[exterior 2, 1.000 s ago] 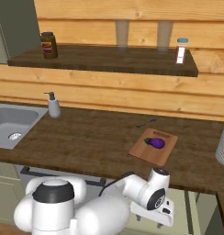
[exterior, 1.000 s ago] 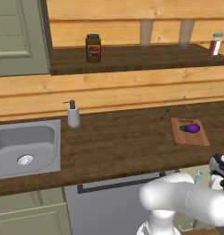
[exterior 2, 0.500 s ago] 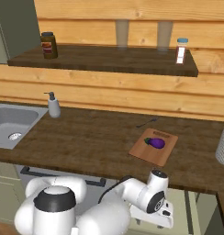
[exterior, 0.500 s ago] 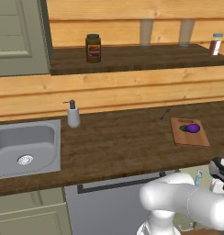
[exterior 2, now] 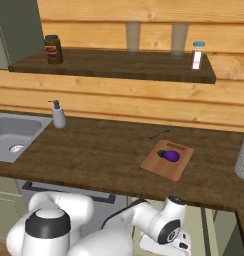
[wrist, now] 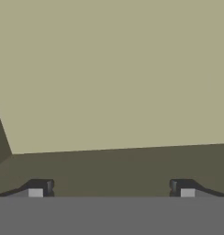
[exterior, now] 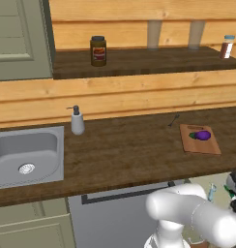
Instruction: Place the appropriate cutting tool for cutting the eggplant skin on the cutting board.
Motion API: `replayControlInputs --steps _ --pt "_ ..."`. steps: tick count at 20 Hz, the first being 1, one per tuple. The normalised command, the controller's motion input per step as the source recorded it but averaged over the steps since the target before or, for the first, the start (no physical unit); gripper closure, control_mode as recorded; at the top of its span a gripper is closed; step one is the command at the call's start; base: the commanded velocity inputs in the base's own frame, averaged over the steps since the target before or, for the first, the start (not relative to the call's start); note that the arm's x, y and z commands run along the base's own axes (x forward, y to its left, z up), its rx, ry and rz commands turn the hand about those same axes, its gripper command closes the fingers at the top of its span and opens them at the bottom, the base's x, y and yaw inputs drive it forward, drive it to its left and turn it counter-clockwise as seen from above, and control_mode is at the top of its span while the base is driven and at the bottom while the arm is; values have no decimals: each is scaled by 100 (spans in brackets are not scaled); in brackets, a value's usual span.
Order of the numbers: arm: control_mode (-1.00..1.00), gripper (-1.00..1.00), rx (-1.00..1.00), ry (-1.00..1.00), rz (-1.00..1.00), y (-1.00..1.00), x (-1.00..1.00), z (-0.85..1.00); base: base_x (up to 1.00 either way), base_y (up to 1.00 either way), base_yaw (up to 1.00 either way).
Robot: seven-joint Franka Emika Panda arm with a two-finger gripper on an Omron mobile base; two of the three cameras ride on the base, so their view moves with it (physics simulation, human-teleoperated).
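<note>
Eggplant: the small glossy purple eggplant [exterior 2: 169, 156] lies on the light reddish-brown wooden cutting board [exterior 2: 155, 165].
Tool: a thin dark utensil [exterior 2: 159, 133] lies just behind the board; too small to name.
Gripper: the two-finger gripper [wrist: 111, 189], fingertips wide apart and empty, reaches into the open drawer below the board's counter.
Advice: I'd keep pulling the drawer open first, then identify the tool before reaching.
</note>
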Motion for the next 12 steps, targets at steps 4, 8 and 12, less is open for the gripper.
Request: replayControlInputs --steps 4,8,12 --pt "-100 -100 0 6 0 9 -46 0 0 0 0" --pt "-100 -100 0 7 0 19 -44 0 0 0 0" --pt "-100 -100 0 7 0 20 -49 0 0 0 0"
